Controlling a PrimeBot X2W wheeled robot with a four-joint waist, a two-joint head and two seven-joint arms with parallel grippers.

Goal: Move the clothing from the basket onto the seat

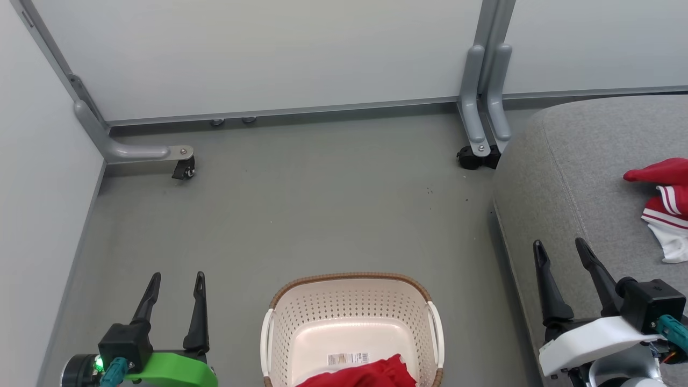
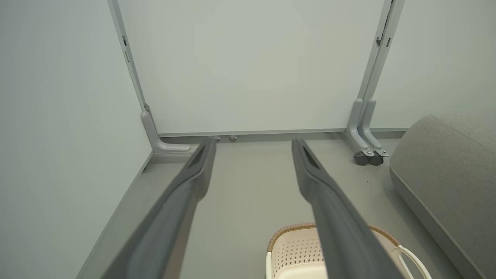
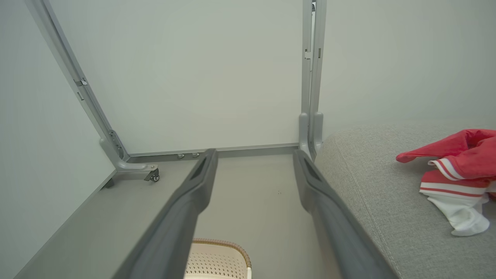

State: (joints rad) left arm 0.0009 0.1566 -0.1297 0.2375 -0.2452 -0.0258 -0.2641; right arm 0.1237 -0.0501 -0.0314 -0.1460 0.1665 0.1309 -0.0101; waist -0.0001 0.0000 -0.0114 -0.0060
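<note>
The cream perforated basket [image 1: 352, 301] with a brown rim stands on the floor at the bottom middle; a red piece of clothing [image 1: 371, 374] lies in its near end beside the label sticker. Another red garment with white stripe trim [image 1: 666, 207] lies on the grey seat [image 1: 575, 177] at the right, also seen on the seat [image 3: 387, 201] as clothing [image 3: 457, 170]. My left gripper [image 1: 177, 279] is open, left of the basket, empty. My right gripper [image 1: 559, 247] is open over the seat's near edge, empty. The basket rim [image 2: 288, 230] shows between my left fingers [image 2: 193, 174].
Pale partition panels on grey wheeled legs close off the back and left: one caster [image 1: 184, 171] at the back left, another [image 1: 473, 157] beside the seat's far corner. Bare grey floor [image 1: 322, 215] lies between the panels, basket and seat.
</note>
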